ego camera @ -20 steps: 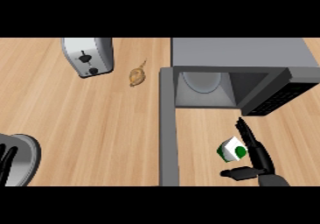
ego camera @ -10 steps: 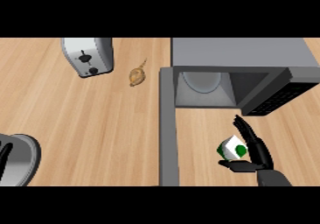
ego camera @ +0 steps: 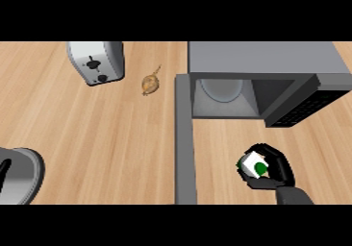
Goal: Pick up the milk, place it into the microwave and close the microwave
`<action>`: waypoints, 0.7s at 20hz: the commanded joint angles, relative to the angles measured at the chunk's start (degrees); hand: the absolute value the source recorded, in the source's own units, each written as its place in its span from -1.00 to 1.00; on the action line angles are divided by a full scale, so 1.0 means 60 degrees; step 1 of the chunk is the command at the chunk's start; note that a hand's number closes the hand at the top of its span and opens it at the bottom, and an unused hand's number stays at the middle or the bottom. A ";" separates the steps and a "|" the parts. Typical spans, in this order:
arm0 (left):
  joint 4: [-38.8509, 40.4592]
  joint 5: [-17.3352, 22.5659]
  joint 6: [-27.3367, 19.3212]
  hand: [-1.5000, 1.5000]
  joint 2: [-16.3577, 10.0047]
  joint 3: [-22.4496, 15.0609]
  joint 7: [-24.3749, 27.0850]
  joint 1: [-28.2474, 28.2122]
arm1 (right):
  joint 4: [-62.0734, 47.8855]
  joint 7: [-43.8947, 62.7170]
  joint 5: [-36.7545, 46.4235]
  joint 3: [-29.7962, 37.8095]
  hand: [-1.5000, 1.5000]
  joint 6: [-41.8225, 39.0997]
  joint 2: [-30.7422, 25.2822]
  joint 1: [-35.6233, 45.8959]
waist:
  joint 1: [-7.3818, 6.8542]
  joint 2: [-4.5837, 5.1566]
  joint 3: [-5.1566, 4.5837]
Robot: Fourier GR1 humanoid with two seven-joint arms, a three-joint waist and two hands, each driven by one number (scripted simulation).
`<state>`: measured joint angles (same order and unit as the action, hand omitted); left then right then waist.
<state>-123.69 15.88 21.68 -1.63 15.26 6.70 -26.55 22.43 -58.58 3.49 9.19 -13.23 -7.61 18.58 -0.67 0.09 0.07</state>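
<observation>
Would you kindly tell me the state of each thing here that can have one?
milk: held in the right hand, in front of the microwave, not inside.
right hand: curled round the milk.
microwave: door swung open.
left hand: open, resting at the lower left edge.

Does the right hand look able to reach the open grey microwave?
Probably yes: only wooden counter lies between the right hand, curled round the white-and-green milk carton, and the open grey microwave.
</observation>
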 commanded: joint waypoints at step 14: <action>-0.0012 0.0172 0.0096 -1.00 -0.0042 0.0344 0.0068 -0.0046 | 0.4289 0.1751 -0.1499 -0.0418 1.00 -0.0614 0.0753 -0.1203 | 0.0167 -0.0059 -0.0021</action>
<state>-123.71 15.09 21.91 -0.85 15.24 8.43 -28.02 38.84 -49.92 -5.02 9.22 -15.65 -4.97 15.86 0.04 -0.19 -0.04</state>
